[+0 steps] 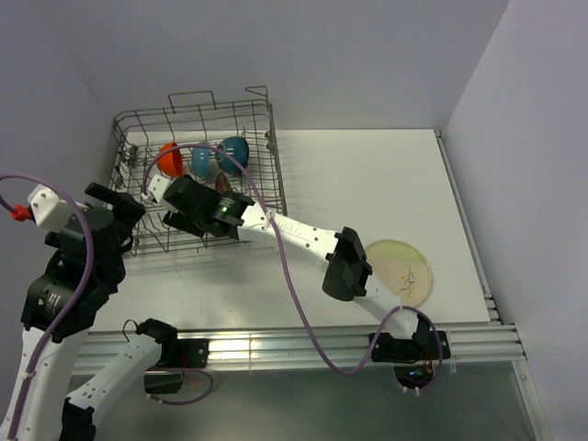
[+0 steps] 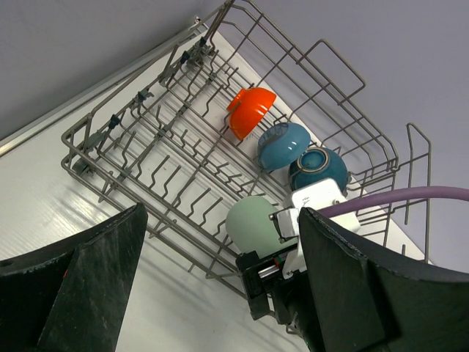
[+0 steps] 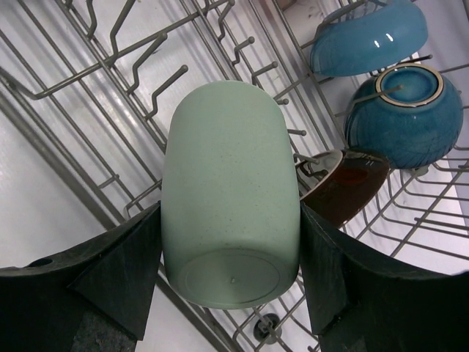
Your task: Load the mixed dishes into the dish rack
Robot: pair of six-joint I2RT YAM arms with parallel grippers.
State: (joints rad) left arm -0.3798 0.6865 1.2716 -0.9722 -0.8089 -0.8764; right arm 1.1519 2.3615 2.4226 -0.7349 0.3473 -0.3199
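Right gripper (image 3: 231,253) clamps pale green cup (image 3: 229,169) by its sides, I'd judge it light, slick, chippable; left gripper (image 2: 221,242) spread empty.

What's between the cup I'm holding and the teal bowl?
The brown bowl. The right wrist view shows it tilted on edge between the cup in the right gripper and the teal bowl.

A white table (image 1: 367,184) with pale grey walls (image 1: 276,46) rising along its far, left and right edges — 1 silver metal rail (image 1: 248,347) runs along its near edge.
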